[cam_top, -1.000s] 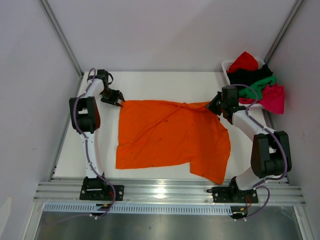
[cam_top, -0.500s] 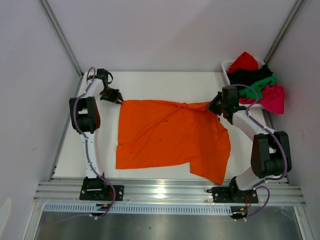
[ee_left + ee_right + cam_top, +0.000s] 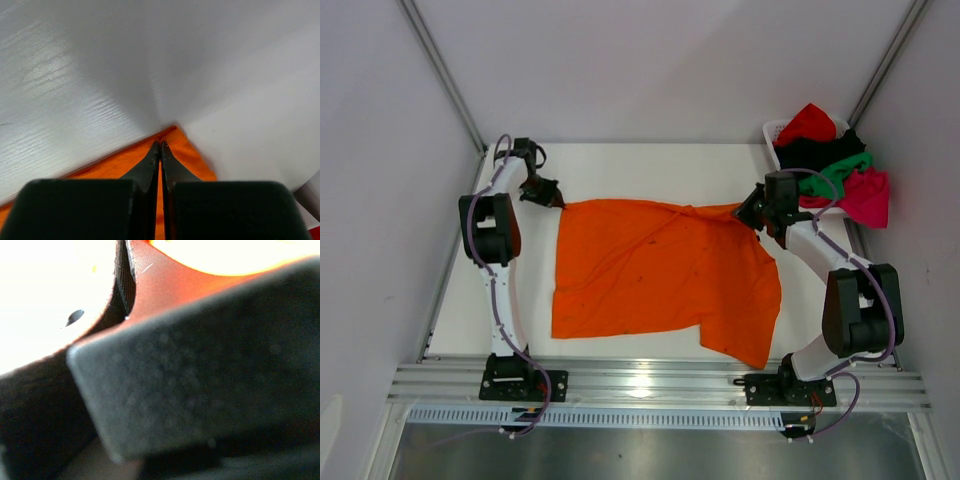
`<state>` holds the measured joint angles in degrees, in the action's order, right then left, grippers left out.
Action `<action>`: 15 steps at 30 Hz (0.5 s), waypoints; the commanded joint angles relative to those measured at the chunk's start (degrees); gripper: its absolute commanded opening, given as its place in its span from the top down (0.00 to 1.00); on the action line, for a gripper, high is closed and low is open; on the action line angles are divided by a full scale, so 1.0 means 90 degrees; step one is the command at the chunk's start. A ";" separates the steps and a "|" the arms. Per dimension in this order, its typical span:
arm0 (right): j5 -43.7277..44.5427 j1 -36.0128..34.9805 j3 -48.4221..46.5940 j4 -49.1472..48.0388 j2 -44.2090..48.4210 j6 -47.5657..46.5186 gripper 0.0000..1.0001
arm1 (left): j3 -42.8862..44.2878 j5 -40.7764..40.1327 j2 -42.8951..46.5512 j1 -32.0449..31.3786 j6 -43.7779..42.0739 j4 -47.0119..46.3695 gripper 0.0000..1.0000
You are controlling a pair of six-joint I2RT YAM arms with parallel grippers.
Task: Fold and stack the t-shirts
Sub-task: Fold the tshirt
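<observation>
Blurred from the right wrist: right gripper's dark grey finger pad [image 3: 200, 365] filling the view, bright orange cloth t-shirt [image 3: 165, 285] behind it washed out by glare. From the left wrist, same shirt cut off at the bottom edge and hidden behind left gripper's black fingers [image 3: 147, 167]. From above, white slatted plastic basket [image 3: 772, 130] mostly buried under heaped shirts [image 3: 825, 160]

Overhead camera looks down; wrist cameras sit close, apparently sharing the orange t-shirt [image 3: 660, 270].

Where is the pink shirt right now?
In the top view, the pink shirt hangs at the far right, spilling from the white basket, just beside the green shirt.
</observation>
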<state>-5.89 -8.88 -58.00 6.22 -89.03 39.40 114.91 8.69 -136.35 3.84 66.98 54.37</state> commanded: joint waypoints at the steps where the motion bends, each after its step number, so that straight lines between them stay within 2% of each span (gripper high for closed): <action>1: 0.0049 0.0020 -0.0148 -0.0037 0.0235 -0.0012 0.96 | -0.0208 -0.0125 0.0403 0.0062 -0.0245 -0.0191 0.99; 5: 0.0049 -0.0018 -0.0021 -0.0270 0.0234 -0.0012 0.96 | -0.0823 -0.0213 0.1105 0.0062 -0.0556 -0.0650 0.99; 15: -0.0029 -0.0175 0.0379 -0.1003 0.0342 -0.0217 0.96 | -0.1556 -0.0076 0.2277 0.0043 -0.1153 -0.1158 0.99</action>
<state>-5.48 -9.91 -55.86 2.17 -88.64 38.83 102.65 8.10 -122.48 3.88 59.48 47.05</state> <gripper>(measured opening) 0.046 0.006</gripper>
